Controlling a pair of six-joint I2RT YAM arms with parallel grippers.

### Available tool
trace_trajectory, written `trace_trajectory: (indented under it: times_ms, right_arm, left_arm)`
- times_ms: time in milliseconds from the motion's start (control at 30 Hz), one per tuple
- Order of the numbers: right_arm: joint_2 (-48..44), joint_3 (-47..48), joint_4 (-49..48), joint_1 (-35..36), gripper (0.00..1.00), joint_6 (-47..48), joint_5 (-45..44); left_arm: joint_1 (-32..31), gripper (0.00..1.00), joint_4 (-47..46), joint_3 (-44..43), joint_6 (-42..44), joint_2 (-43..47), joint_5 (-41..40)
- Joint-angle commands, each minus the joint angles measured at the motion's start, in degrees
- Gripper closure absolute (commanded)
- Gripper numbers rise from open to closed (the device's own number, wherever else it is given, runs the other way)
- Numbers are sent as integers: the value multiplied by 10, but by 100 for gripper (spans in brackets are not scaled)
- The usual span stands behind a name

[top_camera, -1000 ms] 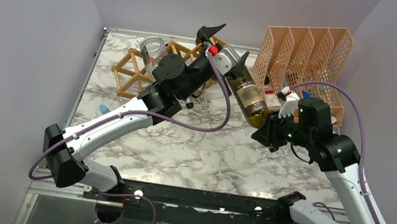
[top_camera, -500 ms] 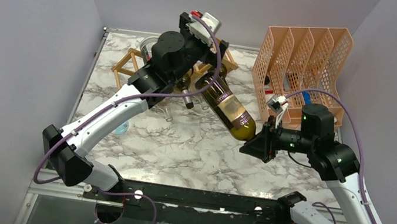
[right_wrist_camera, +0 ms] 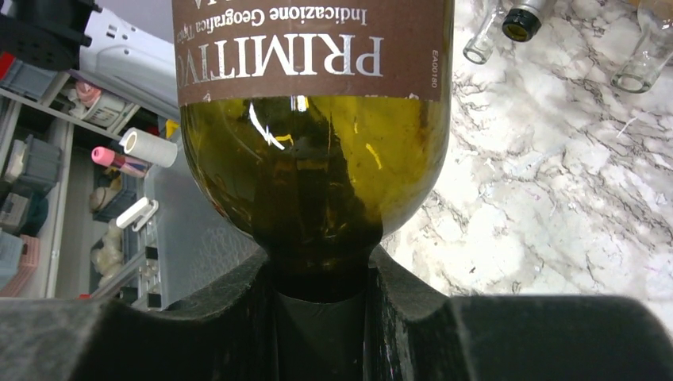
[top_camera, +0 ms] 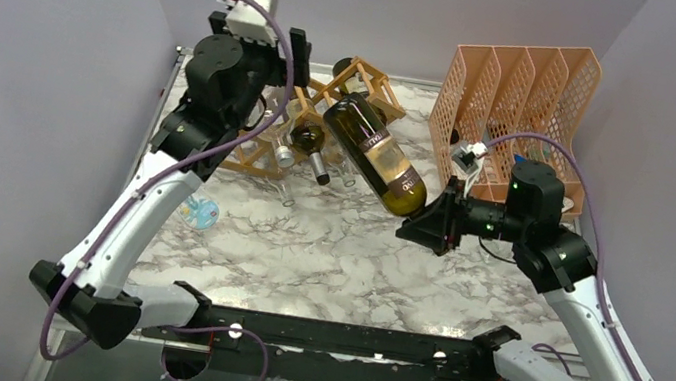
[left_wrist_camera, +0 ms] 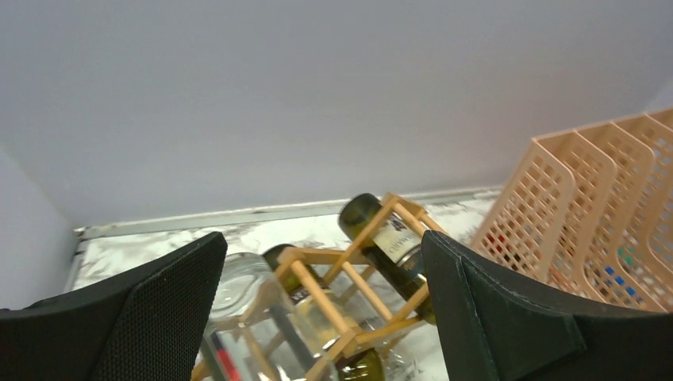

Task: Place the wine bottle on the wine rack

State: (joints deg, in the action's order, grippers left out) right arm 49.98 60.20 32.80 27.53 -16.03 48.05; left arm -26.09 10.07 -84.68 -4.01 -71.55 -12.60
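R gripper (right_wrist_camera: 321, 298) is high over the marble table (top_camera: 352, 274), near the middle. Its 2 fingers pinch the thin neck of the bottle (top_camera: 374, 156). The bottle is green w/ a brown label. It is tilted & off the table, fat end up & away from the R gripper. The fat end is in the air, not in the rack (top_camera: 368, 76). A small blue thing (top_camera: 199, 212) lies on the table at left. Other bottles (top_camera: 309, 141) rest in the rack's cells, necks to the near side. L gripper (left_wrist_camera: 323, 235) is up high by the rack's left end, fingers spread wide, nothing in them. Peach file holder (top_camera: 521, 87) stands far right, near the rack but apart.
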Motion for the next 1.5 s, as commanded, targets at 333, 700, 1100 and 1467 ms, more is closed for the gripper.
trace_trajectory:
  times_ms: [333, 700, 1100, 1467]
  right_arm:
    - [126, 46, -178, 278, 99, -60, -228]
    - [258, 25, -297, 404, 99, -123, -408]
    - [397, 44, -340, 451, 99, -260, -512]
    - [451, 106, -328, 451, 99, -278, -587]
  left_arm:
    - [11, 1, 12, 19, 22, 146, -218]
    - [11, 1, 33, 31, 38, 175, -222]
    - [11, 1, 55, 39, 57, 153, -222]
    - [22, 1, 79, 50, 48, 110, -239]
